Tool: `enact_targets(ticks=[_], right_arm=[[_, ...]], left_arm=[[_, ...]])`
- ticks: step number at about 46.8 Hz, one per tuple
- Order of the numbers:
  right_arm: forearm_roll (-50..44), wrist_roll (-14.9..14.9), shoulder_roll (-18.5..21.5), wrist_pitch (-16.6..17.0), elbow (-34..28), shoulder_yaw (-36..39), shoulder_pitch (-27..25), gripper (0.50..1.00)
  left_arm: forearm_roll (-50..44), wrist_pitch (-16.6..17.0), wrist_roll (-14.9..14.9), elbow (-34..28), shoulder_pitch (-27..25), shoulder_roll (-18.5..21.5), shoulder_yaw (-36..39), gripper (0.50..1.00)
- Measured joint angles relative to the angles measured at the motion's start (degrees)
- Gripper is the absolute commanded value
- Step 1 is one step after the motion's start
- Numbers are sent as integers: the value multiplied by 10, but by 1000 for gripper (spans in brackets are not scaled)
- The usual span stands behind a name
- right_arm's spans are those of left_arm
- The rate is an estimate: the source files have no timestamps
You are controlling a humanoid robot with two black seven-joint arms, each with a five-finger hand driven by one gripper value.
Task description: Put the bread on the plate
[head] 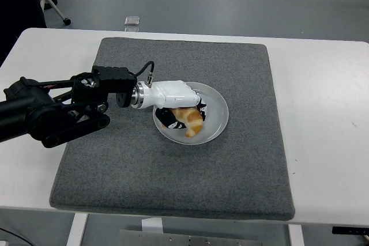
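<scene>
A golden croissant (192, 122) lies low on the white plate (216, 116) in the middle of the grey mat (173, 165). My left hand (183, 109), white-backed with black fingers, reaches in from the left over the plate's left half. Its fingers are curled around the croissant's upper end. The croissant's lower tip sticks out below the hand and rests on the plate. The right arm is out of view.
The grey mat covers most of the white table (323, 113). A small clear box (132, 21) lies on the floor beyond the table's far edge. A chair leg with a castor (57, 12) shows at the top left.
</scene>
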Motion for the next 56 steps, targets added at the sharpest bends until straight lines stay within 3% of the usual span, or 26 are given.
enact_targets(ticks=[14,18,31,37,40,45,56], right_arm=[[0,0,0,0,0,0,0,930],[0,0,0,0,0,0,0,930],[0,0,0,0,0,0,0,930],[0,0,0,0,0,0,0,930],[0,0,0,0,0,0,0,932],[0,0,0,0,0,0,0,930],[0,0,0,0,0,0,0,930]], left_arm=[[0,2,0,1,4,-1,0,514],[0,2,0,3,4,-1,0,610],[-1,3,0,6,5,-2,-1,776],[-2,3,1,6,5,-2,-1,878],[-3,3,1,6,5,-2,-1,956],[-6,3,1,6,5,-2,-1,986],[-15,3,0,0,0,-2,-8,992]])
